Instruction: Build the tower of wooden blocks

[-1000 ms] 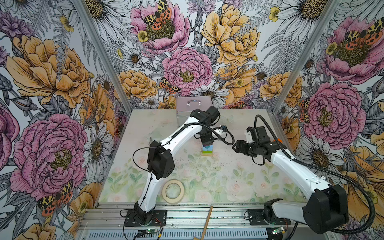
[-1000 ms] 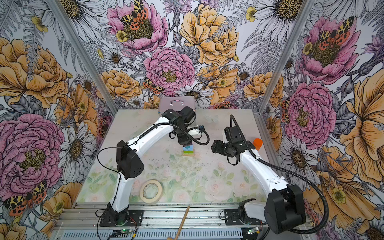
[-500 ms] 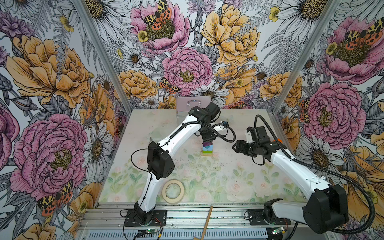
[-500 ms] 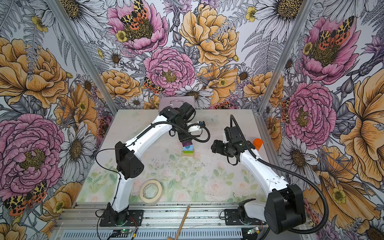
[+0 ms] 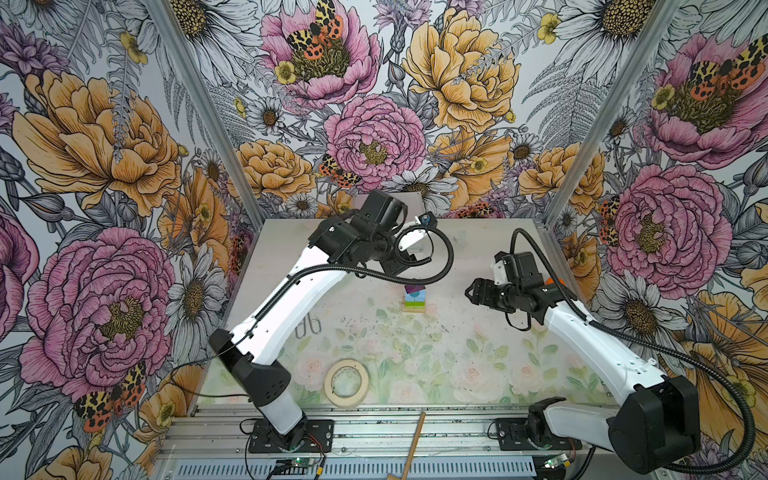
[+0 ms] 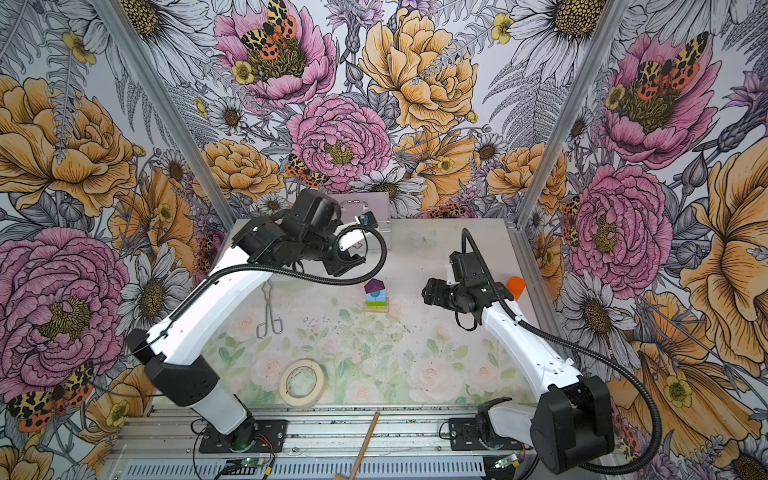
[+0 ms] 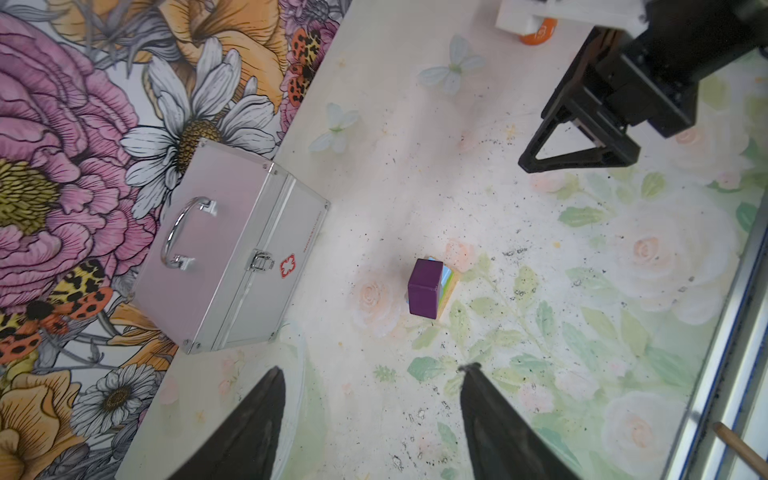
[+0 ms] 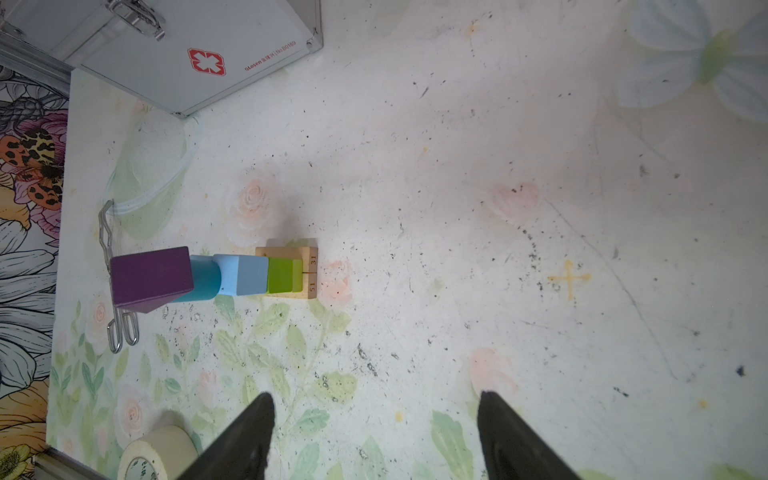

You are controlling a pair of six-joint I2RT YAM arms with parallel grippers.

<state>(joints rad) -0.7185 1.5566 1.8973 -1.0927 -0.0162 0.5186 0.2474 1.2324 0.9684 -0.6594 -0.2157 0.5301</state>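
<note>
Left black claw (image 7: 374,370) spread wide, empty, up over the desk (image 5: 457,340), near the wood block tower (image 5: 414,298), not touching it. Right black claw (image 8: 376,395) spread wide too, empty, well apart from the tower. Tower upright near the middle of the desk: two plain tan wooden bars (image 8: 309,272) lowest, then lime-green blocks (image 8: 282,276), light-blue cubes (image 8: 245,274), teal cylinder (image 8: 205,282), purple roof-shaped block (image 8: 149,276) on top.
</note>
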